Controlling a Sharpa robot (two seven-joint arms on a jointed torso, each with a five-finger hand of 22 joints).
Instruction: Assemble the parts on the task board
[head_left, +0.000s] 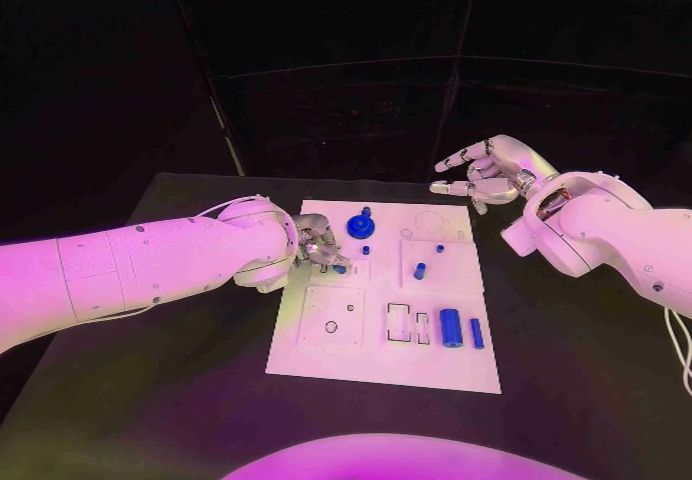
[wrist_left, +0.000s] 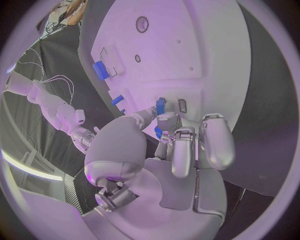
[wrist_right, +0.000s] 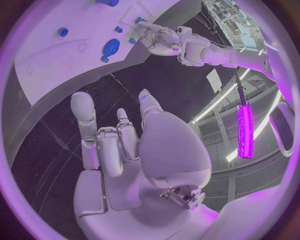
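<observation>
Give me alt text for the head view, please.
The left hand holds a small blue part over the white task board on the black table. The right hand hovers open beyond the board's far right corner.

Left hand (head_left: 319, 246) fingers curled down; right hand (head_left: 488, 172) raised, fingers apart.

No lettering, label, brand mark or number can be read anywhere. The white task board (head_left: 378, 345) bears only outlined recesses and holes, with no legible print on it, and the casings of the two white arms carry no readable marking.
</observation>
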